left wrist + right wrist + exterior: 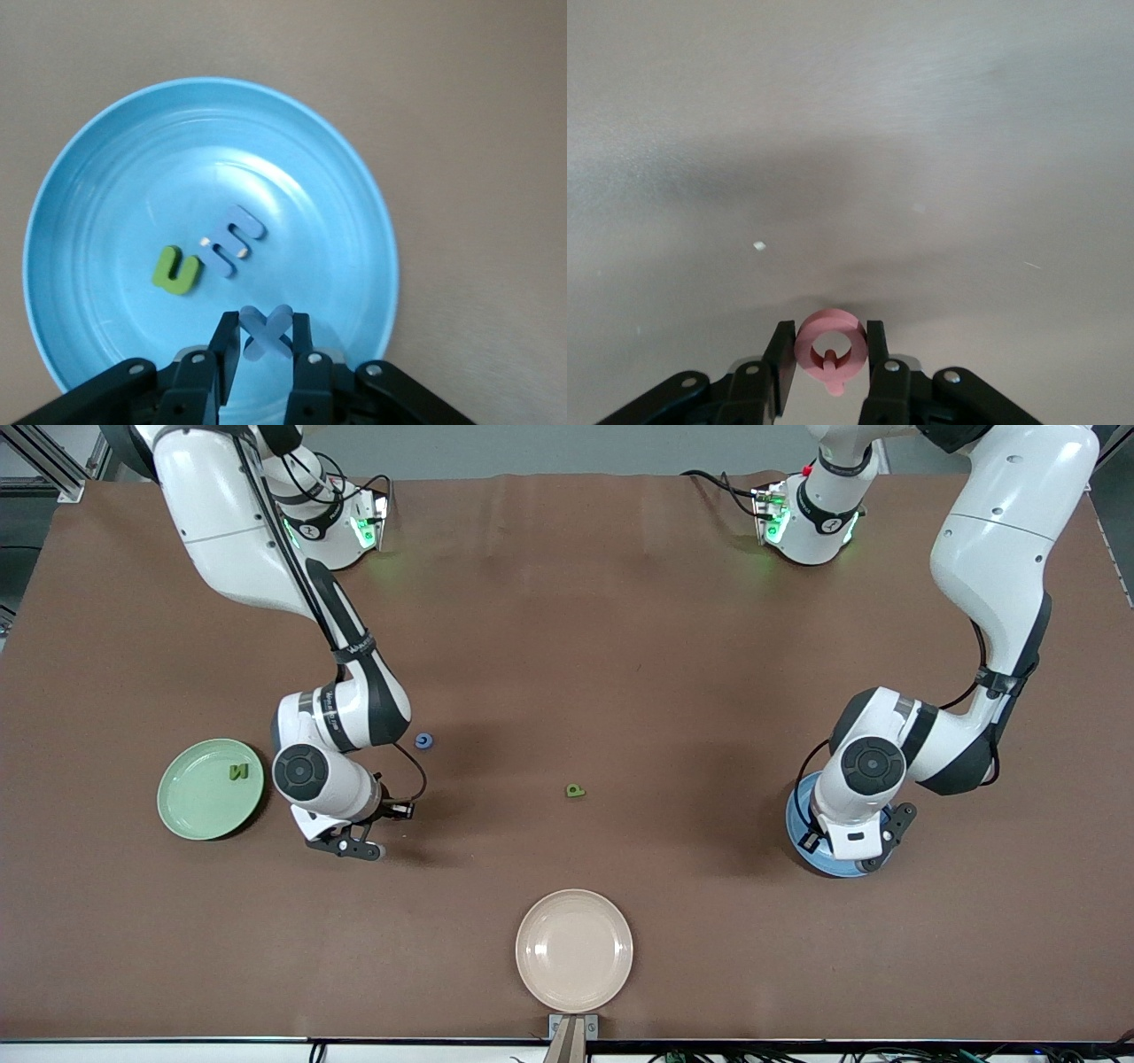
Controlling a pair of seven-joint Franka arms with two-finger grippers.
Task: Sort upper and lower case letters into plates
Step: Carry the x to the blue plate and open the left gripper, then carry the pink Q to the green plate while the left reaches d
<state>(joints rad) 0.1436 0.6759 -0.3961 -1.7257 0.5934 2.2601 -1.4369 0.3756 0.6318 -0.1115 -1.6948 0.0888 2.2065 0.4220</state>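
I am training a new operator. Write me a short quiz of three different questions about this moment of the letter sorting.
1. True or false: the green N lies on the cream plate.
2. What does the right tool hold? A) a pink ring-shaped letter B) a green letter C) nothing
3. Fill in: the left tool, over the blue plate, grips a pale blue letter; ____ other letters lie in that plate.

Key: 1 false, it lies on the pale green plate. 2 A. 3 two: a green letter and a blue m.
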